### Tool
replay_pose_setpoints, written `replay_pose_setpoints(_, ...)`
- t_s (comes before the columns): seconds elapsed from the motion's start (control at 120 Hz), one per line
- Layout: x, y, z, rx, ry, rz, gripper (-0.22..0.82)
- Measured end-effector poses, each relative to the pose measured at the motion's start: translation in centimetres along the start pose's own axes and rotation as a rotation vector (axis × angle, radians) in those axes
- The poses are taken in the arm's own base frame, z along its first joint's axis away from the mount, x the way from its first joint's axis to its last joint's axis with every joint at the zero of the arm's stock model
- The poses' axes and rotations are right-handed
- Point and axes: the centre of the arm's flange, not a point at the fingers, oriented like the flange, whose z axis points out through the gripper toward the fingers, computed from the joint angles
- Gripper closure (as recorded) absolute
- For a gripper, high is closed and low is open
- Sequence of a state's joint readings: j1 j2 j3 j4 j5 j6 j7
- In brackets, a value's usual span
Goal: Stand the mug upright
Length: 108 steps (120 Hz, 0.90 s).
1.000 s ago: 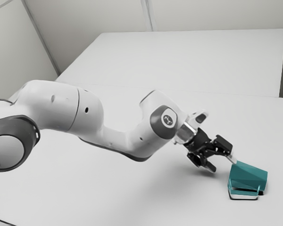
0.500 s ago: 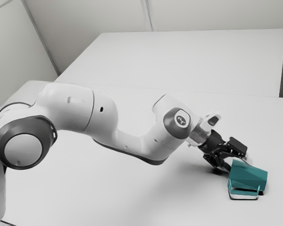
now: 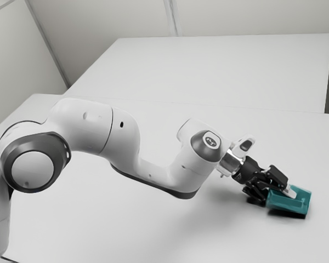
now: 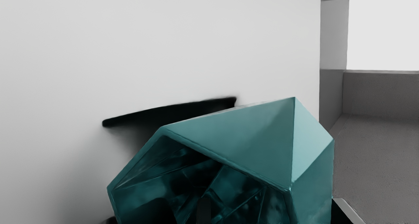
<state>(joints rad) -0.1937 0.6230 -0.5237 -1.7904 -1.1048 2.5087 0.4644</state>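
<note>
Comes in from the left edge of the exterior view with the white arm, arched high at the left, then dipped toward the middle and bent up again to the wrist joint. From there, slants down toward the lower right and ends in the black gripper, low over the white table. Pinches the teal mug between two fingers, one across the upper side as seen there, at the lower right of the frame. Carries the mug on its side, tipped over, above a dark shadow; cannot tell contact with the tabletop from slight clearance. In the wrist view, looks into the open mouth of the mug, turned toward the hand, and past its faceted wall to more shadow on the table.
</note>
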Motion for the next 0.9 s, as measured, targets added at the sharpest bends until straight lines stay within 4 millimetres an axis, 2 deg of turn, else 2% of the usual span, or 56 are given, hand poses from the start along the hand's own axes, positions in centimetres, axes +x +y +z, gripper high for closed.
replay_pose_setpoints(0.117, -0.1, 0.4, 0.0, -0.008, 0.0, 0.025, 0.5)
replay_pose_setpoints(0.267, -0.2, 1.6, -0.3, -0.02, 0.002, 0.071, 0.62)
replay_pose_setpoints(0.383, -0.1, 2.3, -0.7, -0.019, 0.009, 0.109, 0.68)
replay_pose_setpoints(0.475, -0.2, 3.7, -1.7, -0.014, 0.022, 0.153, 0.73)
replay_pose_setpoints(0.642, 0.0, 5.6, -3.7, -0.007, 0.05, 0.221, 0.74)
replay_pose_setpoints(0.7, 0.5, 5.7, -5.0, 0.002, 0.066, 0.244, 0.74)
replay_pose_setpoints(0.8, 1.2, 5.8, -8.8, 0.079, 0.09, 0.342, 0.75)
replay_pose_setpoints(0.9, 1.8, 4.4, -12.9, 0.219, 0.07, 0.472, 0.75)
